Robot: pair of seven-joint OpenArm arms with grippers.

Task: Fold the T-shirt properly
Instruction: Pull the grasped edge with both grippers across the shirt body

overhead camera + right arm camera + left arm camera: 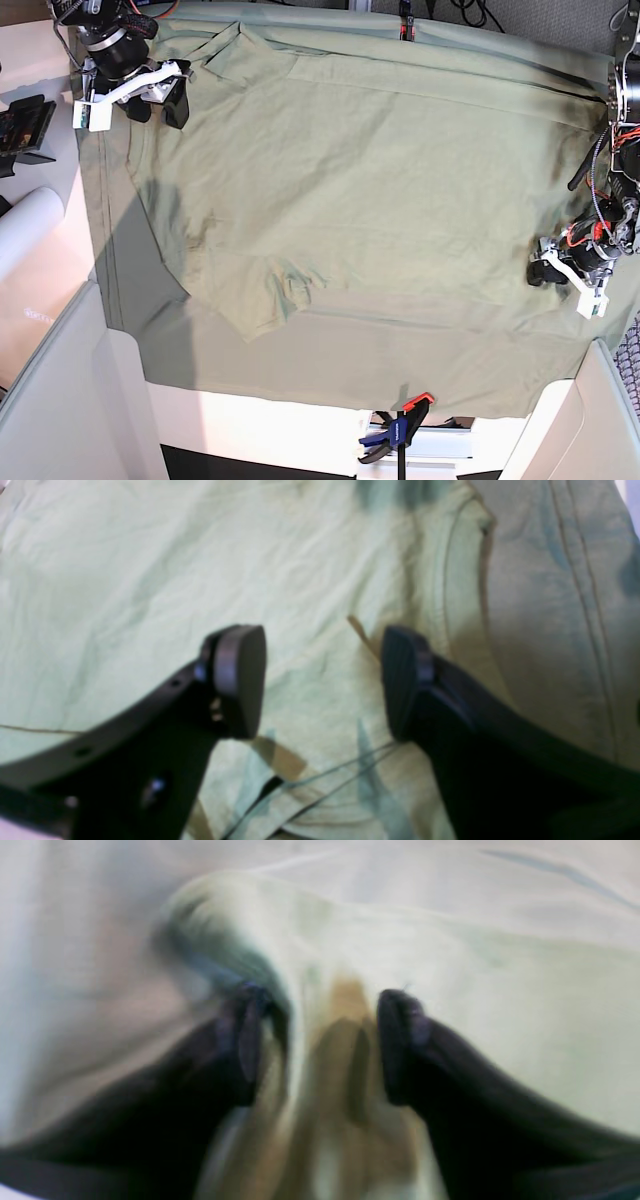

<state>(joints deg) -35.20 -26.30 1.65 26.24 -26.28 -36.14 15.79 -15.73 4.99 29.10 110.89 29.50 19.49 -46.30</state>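
T-shirt (250, 580) beneath parted right fingers (240, 680)

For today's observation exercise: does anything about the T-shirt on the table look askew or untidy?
Yes. The T-shirt lies crooked on the green cloth, wrinkled, with one sleeve bunched near the front edge.

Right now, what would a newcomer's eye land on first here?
The pale green T-shirt spread flat over a similar green cloth that covers the table. Then the two grippers at opposite edges: the right gripper at the base view's top left, jaws apart, and the left gripper at its right edge on fabric.
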